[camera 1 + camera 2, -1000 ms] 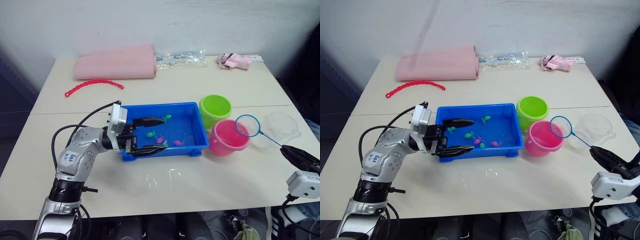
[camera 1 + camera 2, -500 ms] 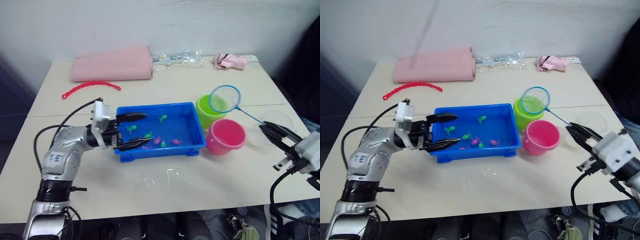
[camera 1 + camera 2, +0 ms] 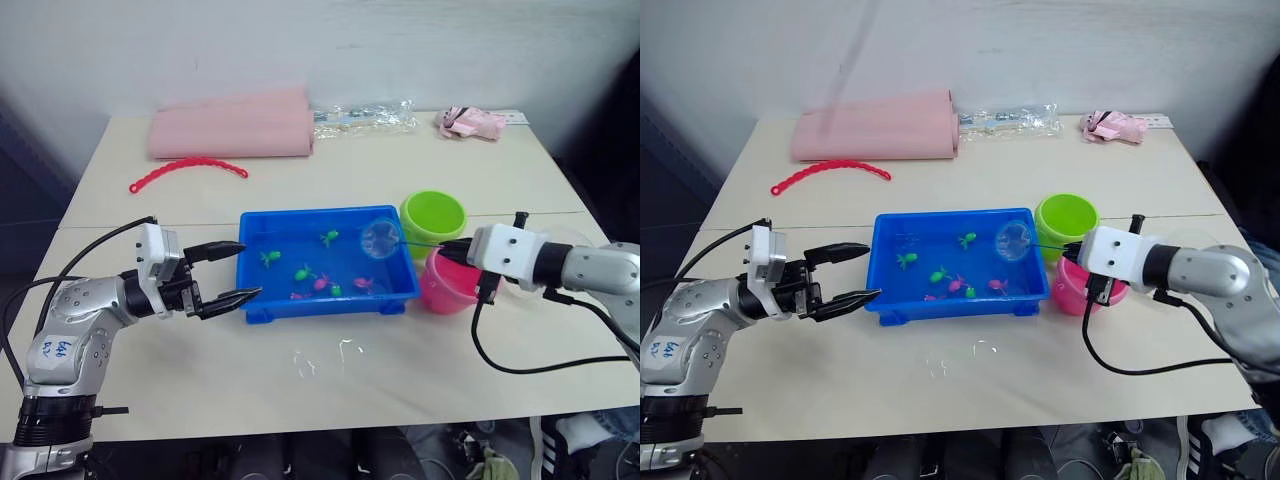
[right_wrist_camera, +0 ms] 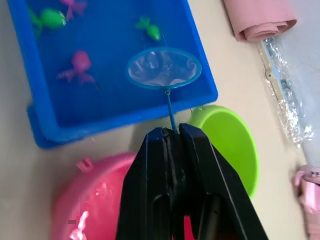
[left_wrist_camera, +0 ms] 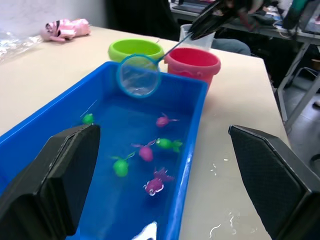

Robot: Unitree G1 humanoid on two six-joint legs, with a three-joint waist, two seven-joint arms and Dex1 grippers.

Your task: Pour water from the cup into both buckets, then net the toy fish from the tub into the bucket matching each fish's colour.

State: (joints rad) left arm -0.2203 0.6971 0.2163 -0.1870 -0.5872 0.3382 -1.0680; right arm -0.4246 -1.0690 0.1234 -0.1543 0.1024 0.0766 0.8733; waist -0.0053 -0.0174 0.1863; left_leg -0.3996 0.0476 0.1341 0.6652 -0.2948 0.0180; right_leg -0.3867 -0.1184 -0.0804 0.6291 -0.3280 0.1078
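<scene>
The blue tub (image 3: 252,222) sits mid-table with water and several green and pink toy fish (image 3: 322,283) in it. My right gripper (image 4: 172,131) is shut on the thin handle of the net (image 3: 381,237), whose blue hoop hangs over the tub's right end, with nothing in its mesh. Right of the tub stand the lime green bucket (image 3: 433,215) and, nearer, the pink bucket (image 3: 445,285). The clear cup (image 5: 197,35) stands right of the pink bucket. My left gripper (image 3: 250,268) is open just outside the tub's left wall.
A rolled pink cloth (image 3: 230,125), a red beaded strip (image 3: 188,170), a clear plastic bag (image 3: 365,118) and a pink toy (image 3: 470,122) lie along the table's far side. Water drops (image 3: 320,355) spot the table in front of the tub.
My right arm has swung the net leftward, from over the buckets to over the tub's right end. The left gripper has drawn back out of the tub to its left side.
</scene>
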